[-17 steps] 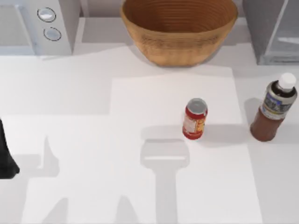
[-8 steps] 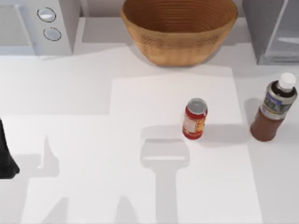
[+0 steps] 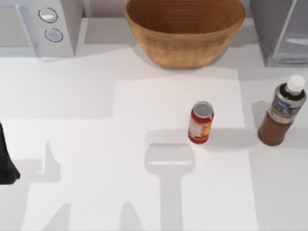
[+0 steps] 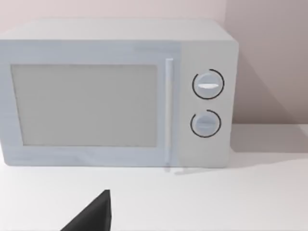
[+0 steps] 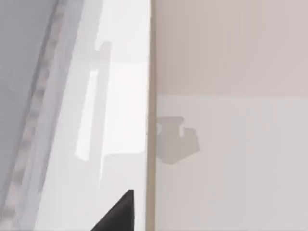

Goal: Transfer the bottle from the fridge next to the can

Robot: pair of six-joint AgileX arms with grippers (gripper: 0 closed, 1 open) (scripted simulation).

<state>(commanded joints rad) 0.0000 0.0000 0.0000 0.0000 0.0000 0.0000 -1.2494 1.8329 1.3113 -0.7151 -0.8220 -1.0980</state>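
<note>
bottle [image 3: 282, 113] is what you care about, so start at the claws and look out from there. your left arm [image 3: 6, 161] is a dark shape parked at the left edge of the table [image 3: 96, 144], far from everything. you can see one black tip of the left gripper [image 4: 94, 216] in the left wrist view, pointed at the white microwave [image 4: 115, 94] with its two round knobs. you cannot tell if that claw is open or closed. a black tip of the right gripper [image 5: 118, 214] shows in the right wrist view, close to the pale door of the fridge [image 5: 72, 115]. you cannot tell its state either, and it does not look like it holds anything.

now go outward. the bottle stands upright on the table, out of the fridge [image 3: 281, 31], which sits behind it in the back right corner. its long side points straight up, white cap on top. the can [image 3: 200, 122] stands upright too, to the left of the bottle, with a clear bit of bare table between them. a woven basket [image 3: 185, 29] sits at the back, behind the can.

i think your right arm is the nearer one by far. if the bottle needs to be closer, it has to go left toward the can, staying upright so it does not tip.
</note>
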